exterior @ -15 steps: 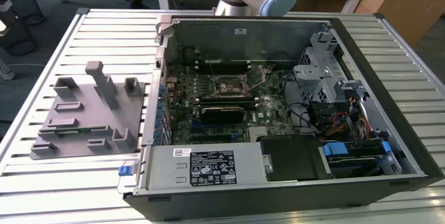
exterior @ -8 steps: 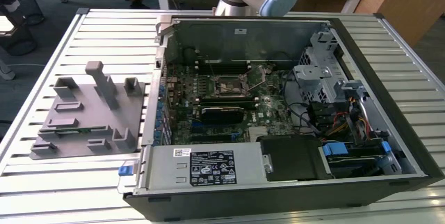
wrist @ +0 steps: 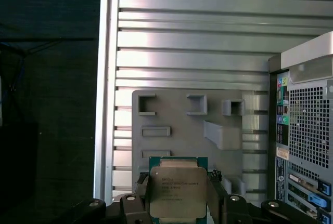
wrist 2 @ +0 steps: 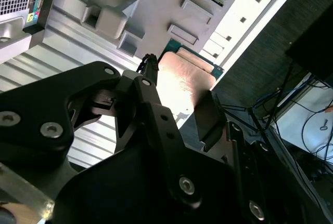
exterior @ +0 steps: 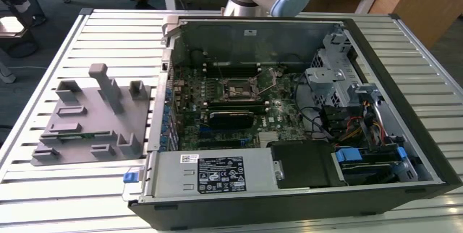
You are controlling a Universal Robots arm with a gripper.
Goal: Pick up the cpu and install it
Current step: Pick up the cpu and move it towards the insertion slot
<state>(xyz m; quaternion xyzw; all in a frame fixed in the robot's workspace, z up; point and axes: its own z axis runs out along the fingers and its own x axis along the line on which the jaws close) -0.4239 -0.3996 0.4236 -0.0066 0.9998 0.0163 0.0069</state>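
The one gripper (wrist: 178, 197) pinched the single cpu (wrist: 177, 190) between its two fingers (wrist: 216, 193) over the one grey fixture plate (exterior: 79, 119), at nine o'clock from the one open computer case (exterior: 253, 40) in the exterior view.

Soft overhead light, with hard glare on bare metal.

In the exterior view the light is bright and even, falling from above; the table (exterior: 405, 43) slats shine pale, and the case (exterior: 253, 40) walls shade its own inside, darkest toward the drive bays. In the first wrist view the slats beyond the jaws flare almost white in bands, while the floor (wrist: 52, 104) off the table edge sinks near black. The cpu (wrist: 177, 193) between the jaws carries a dull sheen there; in the second wrist view its plate (wrist 2: 182, 81) burns out to a warm white patch, and the gripper (wrist 2: 179, 86) reads as flat black with faint highlights on its screws.
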